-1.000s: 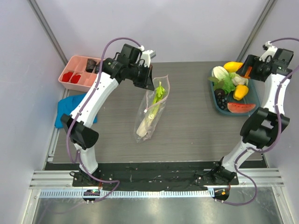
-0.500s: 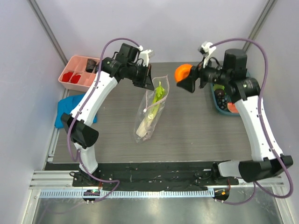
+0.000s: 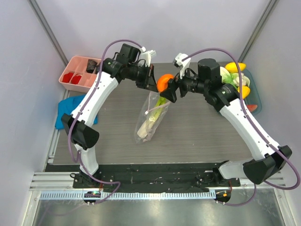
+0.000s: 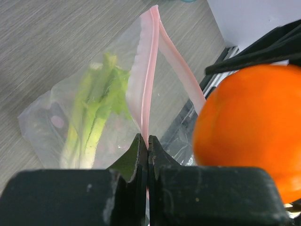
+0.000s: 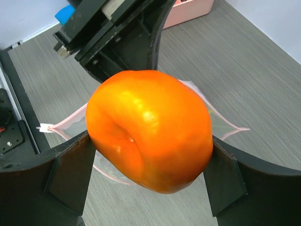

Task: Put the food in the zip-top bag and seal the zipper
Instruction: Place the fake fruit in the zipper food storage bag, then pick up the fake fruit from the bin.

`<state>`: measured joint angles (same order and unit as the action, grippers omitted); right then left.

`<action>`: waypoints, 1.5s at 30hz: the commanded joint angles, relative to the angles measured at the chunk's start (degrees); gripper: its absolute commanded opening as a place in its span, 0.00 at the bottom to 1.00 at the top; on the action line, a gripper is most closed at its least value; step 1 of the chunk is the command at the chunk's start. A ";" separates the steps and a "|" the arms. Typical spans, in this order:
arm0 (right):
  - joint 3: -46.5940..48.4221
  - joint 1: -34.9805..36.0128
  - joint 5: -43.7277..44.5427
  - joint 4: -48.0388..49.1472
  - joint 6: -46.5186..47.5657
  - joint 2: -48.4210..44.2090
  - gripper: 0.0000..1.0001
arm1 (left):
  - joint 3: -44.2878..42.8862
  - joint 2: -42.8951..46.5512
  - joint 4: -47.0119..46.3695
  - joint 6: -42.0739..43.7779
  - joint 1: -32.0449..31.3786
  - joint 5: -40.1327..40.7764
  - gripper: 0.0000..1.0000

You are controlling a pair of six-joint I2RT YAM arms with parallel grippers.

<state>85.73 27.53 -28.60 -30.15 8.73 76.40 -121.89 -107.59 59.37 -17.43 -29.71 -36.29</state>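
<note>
Zip-top bag (image 3: 151, 113) held mouth-up by the left gripper (image 4: 147, 143), with an orange (image 5: 148, 127) bell pepper at its opening.

Its pale pink zipper (image 4: 149, 70) is pinched between the left gripper's closed fingers. One lip is clamped there and the other bows away, so the mouth gapes just beyond the fingertips. A green-white leek (image 4: 91, 127) lies inside, below those fingers, and the bag's lower end rests on the table (image 3: 197, 136). The right gripper (image 3: 168, 89) has its fingers clamped on either side of the pepper, which sits just beside the left fingers, over the open mouth. Well to the right of the right fingers, a teal tray (image 3: 254, 96) holds yellow fruits (image 3: 235, 67).
</note>
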 commanded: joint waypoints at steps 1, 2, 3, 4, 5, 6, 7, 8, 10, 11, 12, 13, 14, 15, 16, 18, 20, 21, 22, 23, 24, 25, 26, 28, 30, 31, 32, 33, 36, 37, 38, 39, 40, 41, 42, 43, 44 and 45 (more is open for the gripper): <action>-2.32 2.44 3.55 4.58 2.07 -0.81 0.52 | -0.02 3.61 -3.30 -1.03 0.18 -1.59 0.00; -3.89 3.66 4.94 4.49 3.47 -1.08 0.52 | 0.24 4.05 -3.30 -1.03 0.18 -1.85 0.00; -4.52 4.28 5.65 4.40 4.18 -0.99 0.52 | 0.42 4.14 -3.47 -1.03 0.18 -2.20 0.00; -5.04 4.81 6.36 4.14 4.80 -0.82 0.52 | 0.59 4.32 -3.56 -1.03 0.18 -2.46 0.00; -5.49 5.51 6.80 3.09 5.33 -0.29 0.51 | 0.86 4.32 -3.74 -1.03 0.18 -2.73 0.00; -5.40 6.82 7.50 2.30 6.46 0.06 0.51 | 0.86 4.49 -3.74 -1.03 0.18 -2.90 0.00; -5.31 7.53 8.12 1.68 6.82 0.24 0.51 | 0.86 4.41 -3.65 -0.94 0.18 -3.08 0.00; -5.14 7.97 8.38 0.46 7.09 0.59 0.54 | 0.86 4.41 -3.74 -0.94 0.18 -3.26 0.00; -4.44 9.38 8.65 -1.48 8.40 1.29 0.64 | 0.86 4.50 -3.74 -1.03 0.27 -3.61 0.00; -3.39 9.56 8.47 -3.49 8.58 1.56 0.80 | 0.86 4.50 -3.74 -1.03 0.27 -3.70 0.00; -2.86 9.82 8.21 -4.29 8.50 1.91 0.87 | 0.86 4.50 -3.83 -1.03 0.27 -3.78 0.00; -2.42 10.00 7.77 -4.91 8.49 1.82 0.93 | 0.86 4.76 -3.83 -1.11 0.27 -3.87 0.00; -1.63 10.09 7.33 -5.87 8.49 1.73 1.00 | 0.95 4.76 -3.91 -1.11 0.27 -3.87 0.00; -1.19 10.00 6.81 -6.32 8.41 1.56 1.00 | 0.95 4.76 -4.09 -1.11 0.45 -4.05 0.00; -0.84 10.09 6.28 -6.76 8.15 1.47 1.00 | 0.95 4.76 -4.09 -1.20 0.45 -4.22 0.00; 0.13 10.09 6.28 -7.37 7.79 1.03 1.00 | 1.04 4.85 -4.18 -1.38 0.62 -4.49 0.00; 1.18 10.09 7.76 -7.47 7.35 0.24 1.00 | 1.04 4.85 -4.18 -1.38 0.71 -4.49 0.00; 1.54 10.18 8.55 -7.55 7.35 -0.02 1.00 | 1.04 4.93 -4.18 -1.38 0.71 -4.40 0.00; 2.06 10.00 9.60 -7.64 7.27 -0.28 1.00 | 1.12 5.02 -4.01 -1.38 0.71 -4.57 0.00; 2.94 9.65 11.44 -7.55 7.09 -0.46 1.00 | 1.12 5.02 -4.00 -1.20 0.71 -4.66 0.00; 3.30 9.13 11.72 -7.55 7.09 -0.72 1.00 | 1.12 5.11 -4.09 -1.11 0.71 -4.66 0.00; 3.73 8.34 11.72 -7.55 7.00 -0.99 1.00 | 1.04 5.20 -3.92 -0.85 0.71 -4.58 0.00; 4.78 5.72 10.51 -7.47 6.30 -0.99 1.00 | 1.21 5.20 -3.83 -0.76 0.80 -4.58 0.00; 6.63 1.76 8.05 -7.64 4.72 -0.64 1.00 | 1.21 5.20 -3.83 -0.67 0.71 -4.66 0.00; 8.04 -5.50 3.83 -8.34 2.00 0.67 1.00 | 1.21 5.29 -3.83 -0.67 0.89 -5.10 0.00; 9.52 -7.99 2.60 -9.04 1.47 1.46 1.00 | 1.21 5.20 -3.91 -0.67 0.97 -5.10 0.00; 9.97 -10.28 1.80 -10.44 0.85 2.51 1.00 | 1.21 5.37 -4.00 -0.59 0.97 -5.10 0.00; 10.15 -16.04 -0.38 -10.98 -0.28 3.13 1.00 | 1.21 5.46 -4.18 -0.76 0.97 -4.84 0.00; 10.42 -25.73 -0.94 -13.61 0.40 6.02 1.00 | 1.21 5.20 -4.35 -0.85 0.97 -4.14 0.00; 11.20 -28.64 -0.50 -15.71 1.37 7.08 0.99 | 1.12 5.02 -4.35 -0.85 0.97 -4.14 0.00; 11.73 -30.93 -0.58 -16.60 1.98 8.66 0.99 | 1.12 4.94 -4.35 -0.85 0.97 -4.22 0.00; 12.52 -35.31 -0.58 -17.82 3.64 11.72 0.98 | 1.04 4.67 -4.27 -0.76 0.97 -4.14 0.00; 14.70 -37.00 -0.32 -20.27 4.79 13.84 0.97 | 1.04 4.58 -4.35 -0.68 0.97 -4.14 0.00; 15.94 -38.59 0.21 -21.43 5.93 15.60 0.96 | 0.95 4.50 -4.18 -0.67 0.97 -4.05 0.00; 18.22 -40.34 1.69 -21.96 6.73 19.19 0.96 | 1.03 4.58 -4.09 -0.33 0.97 -3.87 0.00; 19.63 -42.80 2.40 -23.53 7.61 20.96 0.95 | 1.12 4.50 -4.09 -0.24 0.97 -3.79 0.00; 20.95 -43.95 3.10 -24.16 8.31 22.55 0.94 | 1.21 4.58 -4.09 -0.15 0.97 -3.70 0.00; 22.71 -44.83 3.72 -24.16 8.75 25.70 0.93 | 1.73 4.67 -4.53 -0.06 0.89 -3.70 0.00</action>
<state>102.24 -13.28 -26.98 -48.95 13.61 95.94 -120.49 -105.58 57.91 -17.87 -29.10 -39.05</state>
